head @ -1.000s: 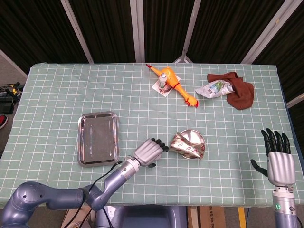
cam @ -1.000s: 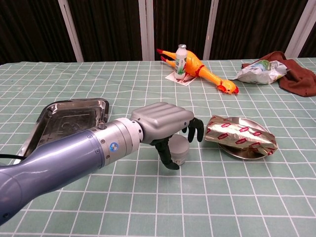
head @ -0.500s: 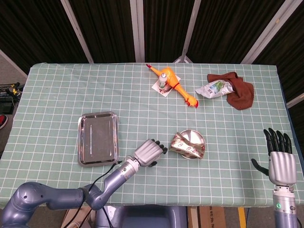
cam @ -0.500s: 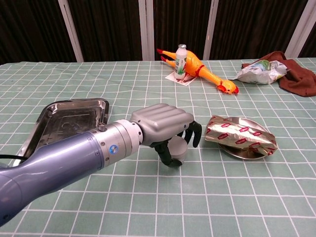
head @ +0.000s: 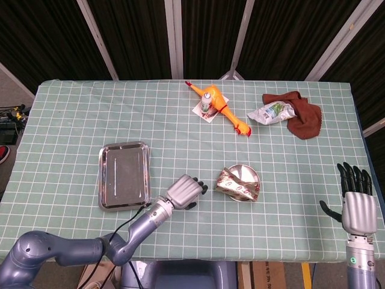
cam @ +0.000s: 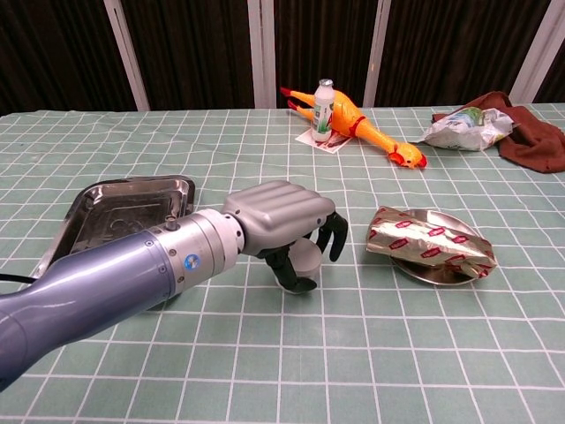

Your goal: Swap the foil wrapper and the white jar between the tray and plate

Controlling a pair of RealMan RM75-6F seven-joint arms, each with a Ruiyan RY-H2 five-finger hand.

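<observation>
My left hand (head: 183, 191) (cam: 278, 216) grips the white jar (cam: 305, 259), fingers curled around it just above the tablecloth; the head view hides the jar under the hand. It is between the steel tray (head: 123, 174) (cam: 124, 212), which has nothing in it, and the round plate (head: 249, 173) (cam: 422, 275). The foil wrapper (head: 236, 185) (cam: 428, 241) lies across the plate. My right hand (head: 356, 205) stands open, fingers up, off the table's front right corner, far from everything.
A rubber chicken (head: 225, 111) (cam: 371, 132) and a small bottle (head: 206, 103) (cam: 325, 106) lie at the back centre. A crumpled plastic bag (head: 271, 112) (cam: 463, 128) and a brown cloth (head: 304, 111) (cam: 530, 141) are at the back right.
My left hand has moved left with the jar, away from the plate and toward the tray. My right hand has stayed at the same height at the frame's edge.
</observation>
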